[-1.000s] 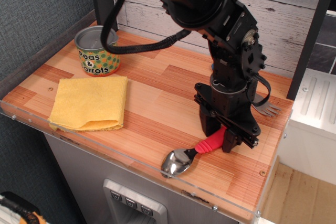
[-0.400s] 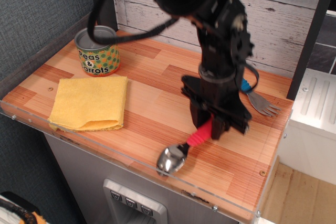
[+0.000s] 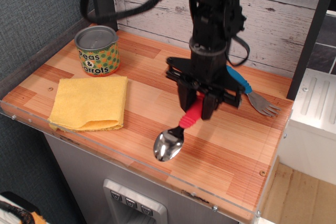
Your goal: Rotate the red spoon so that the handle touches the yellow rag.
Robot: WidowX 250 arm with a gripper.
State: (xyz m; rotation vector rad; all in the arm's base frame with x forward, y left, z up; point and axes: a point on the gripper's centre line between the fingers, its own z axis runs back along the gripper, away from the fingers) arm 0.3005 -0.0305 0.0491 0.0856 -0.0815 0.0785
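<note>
A: What has changed since a second ago?

B: The end effector (image 3: pixel 198 106) has moved left along the wooden surface (image 3: pixel 152 100), away from its right edge, carrying the red spoon (image 3: pixel 175 134) with it. The spoon has also turned, and more of the fork (image 3: pixel 251 91) near the back right corner is now uncovered.

A: Which way does the spoon point?

B: Its long axis runs diagonally. The metal bowl is toward the front edge, and the handle (image 3: pixel 191 114) rises back and to the right.

A: And the grip?

B: The end effector is clenched on the handle's upper end, with the bowl sticking out below and to its left. The yellow rag (image 3: pixel 90 102) lies well apart, near the front left corner, beside the can (image 3: pixel 97 51).
</note>
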